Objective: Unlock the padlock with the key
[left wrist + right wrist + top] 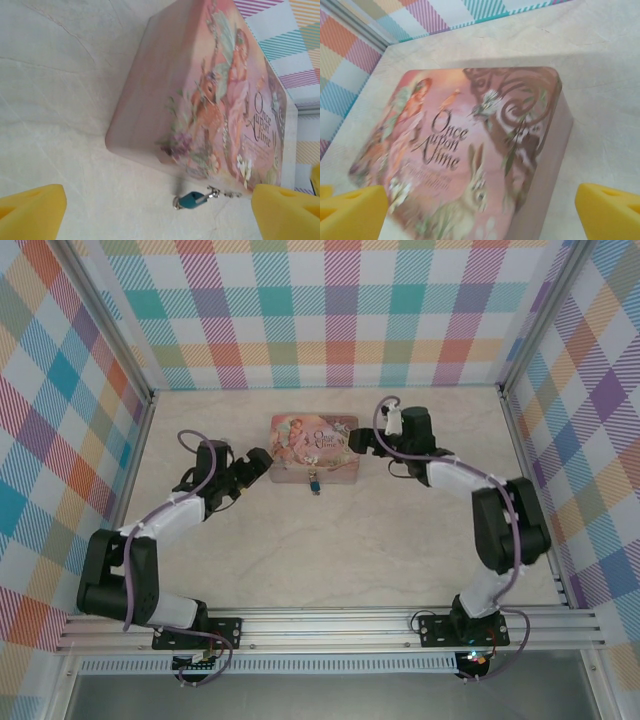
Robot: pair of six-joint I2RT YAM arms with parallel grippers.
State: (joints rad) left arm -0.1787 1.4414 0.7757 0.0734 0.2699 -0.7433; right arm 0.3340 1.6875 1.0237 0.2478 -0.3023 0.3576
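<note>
both jaws wide apart, padlock lying at the tin's lower edge

left gripper (160, 215): its yellow pads (31, 212) sit in the two bottom corners of the wrist view, wide apart, with the padlock and bare table between them. right gripper (480, 212): its pads (607, 210) are likewise spread to the bottom corners, gripping nothing, with the pink illustrated tin (470, 140) just ahead. from above, the left gripper (260, 462) is just beside the tin's (315, 440) left side and the right gripper (358, 443) by its right side, at mid-frame. the blue-teal padlock (313, 483) lies on the marbled table (350, 550) just below the tin's lower edge. in the left wrist view the padlock (191, 200) sits at bottom centre, with a silvery piece running to the tin (200, 100).
</note>
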